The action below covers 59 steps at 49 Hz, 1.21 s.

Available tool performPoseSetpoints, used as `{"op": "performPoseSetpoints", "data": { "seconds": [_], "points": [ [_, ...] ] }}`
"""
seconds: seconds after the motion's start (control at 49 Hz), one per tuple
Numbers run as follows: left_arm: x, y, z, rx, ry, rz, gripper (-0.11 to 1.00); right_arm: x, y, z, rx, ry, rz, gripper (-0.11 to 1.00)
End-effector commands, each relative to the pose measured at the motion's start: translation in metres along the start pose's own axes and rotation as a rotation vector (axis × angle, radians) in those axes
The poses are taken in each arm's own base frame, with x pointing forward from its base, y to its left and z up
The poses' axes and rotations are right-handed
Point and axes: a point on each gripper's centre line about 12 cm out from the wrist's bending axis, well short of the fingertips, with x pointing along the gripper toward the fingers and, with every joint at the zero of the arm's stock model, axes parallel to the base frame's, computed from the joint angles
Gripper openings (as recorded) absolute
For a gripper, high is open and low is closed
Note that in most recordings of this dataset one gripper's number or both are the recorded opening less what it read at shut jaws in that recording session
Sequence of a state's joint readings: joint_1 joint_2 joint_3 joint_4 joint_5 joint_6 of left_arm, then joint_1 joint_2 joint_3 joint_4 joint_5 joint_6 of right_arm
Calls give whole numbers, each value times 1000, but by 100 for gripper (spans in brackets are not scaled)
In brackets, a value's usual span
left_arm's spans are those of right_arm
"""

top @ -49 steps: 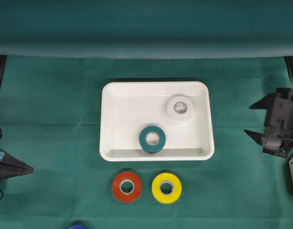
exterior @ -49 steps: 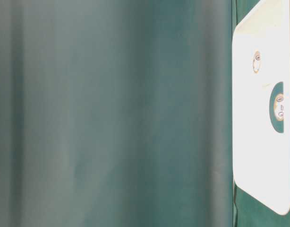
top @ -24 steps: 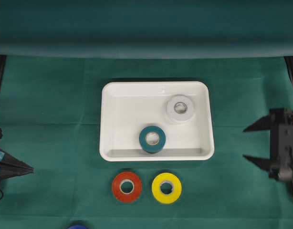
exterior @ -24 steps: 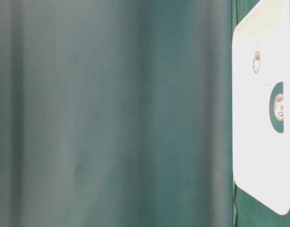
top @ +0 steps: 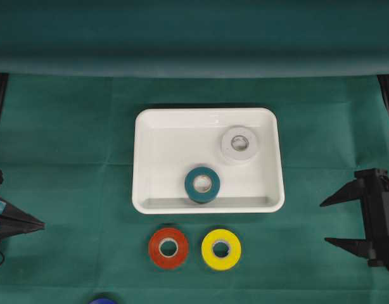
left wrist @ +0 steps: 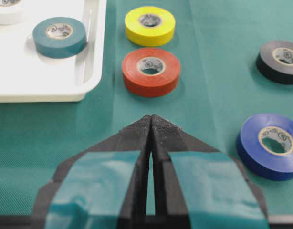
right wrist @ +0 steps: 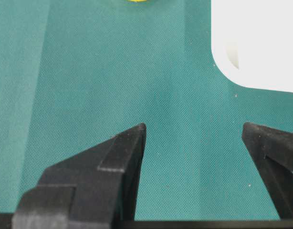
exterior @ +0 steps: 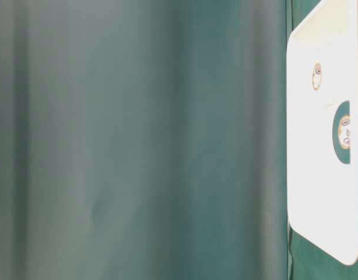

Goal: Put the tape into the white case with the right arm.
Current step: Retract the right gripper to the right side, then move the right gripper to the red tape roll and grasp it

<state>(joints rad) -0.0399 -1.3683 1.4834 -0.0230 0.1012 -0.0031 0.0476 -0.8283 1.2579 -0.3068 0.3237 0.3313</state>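
My right gripper hangs at the right edge, fingers spread and empty. The left gripper has its fingers pressed together. Teal tape and white tape lie inside the white case; red tape and yellow tape sit on the worktop just near it.

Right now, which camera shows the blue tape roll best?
The left wrist view: the blue tape roll lies almost whole and close on the green cloth. Overhead shows only a sliver at the bottom edge. The table-level and right wrist views miss it.
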Motion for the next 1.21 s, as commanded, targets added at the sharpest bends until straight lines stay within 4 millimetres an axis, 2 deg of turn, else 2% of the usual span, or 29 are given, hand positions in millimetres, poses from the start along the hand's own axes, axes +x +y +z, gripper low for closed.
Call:
{"op": "performPoseSetpoints", "data": {
  "seconds": [0.0,0.286,0.552,0.878,1.185],
  "points": [
    [0,0,4,-1,-8,3,0,0,1,5,-3,-9,3,49],
    [1,0,4,-1,-6,3,0,7,3,6,-7,4,12,49],
    [0,0,4,-1,-9,3,0,24,8,31,-34,-17,31,49],
    [0,0,4,-2,-9,3,0,75,17,71,-73,59,40,49],
    [0,0,4,-2,-9,3,0,123,40,119,-125,52,68,49]
  ]
}}
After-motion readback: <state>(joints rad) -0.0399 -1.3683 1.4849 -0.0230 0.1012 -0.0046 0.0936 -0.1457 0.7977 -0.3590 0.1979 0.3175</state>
